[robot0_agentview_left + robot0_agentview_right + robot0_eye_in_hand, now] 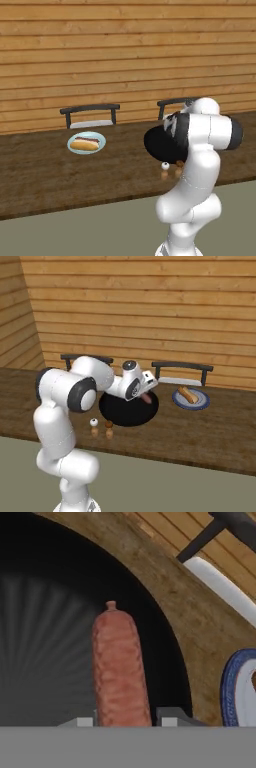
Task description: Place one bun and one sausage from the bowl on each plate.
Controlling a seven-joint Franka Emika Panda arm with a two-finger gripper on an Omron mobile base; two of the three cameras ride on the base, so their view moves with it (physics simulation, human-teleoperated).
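Arm hides part of bowl (pixel 155 142); sausage (pixel 120 672) lower end cut off; dark blue-grey plate (pixel 231 687) cropped

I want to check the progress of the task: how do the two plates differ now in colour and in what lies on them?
The pale blue-green plate holds a bun with a dark sausage in it; the dark blue plate with a lighter centre holds a bun alone. In the left base view the pale plate lies left of the black bowl and in the right base view the dark one lies right of it. Both are small, round, and lie on the wooden counter.
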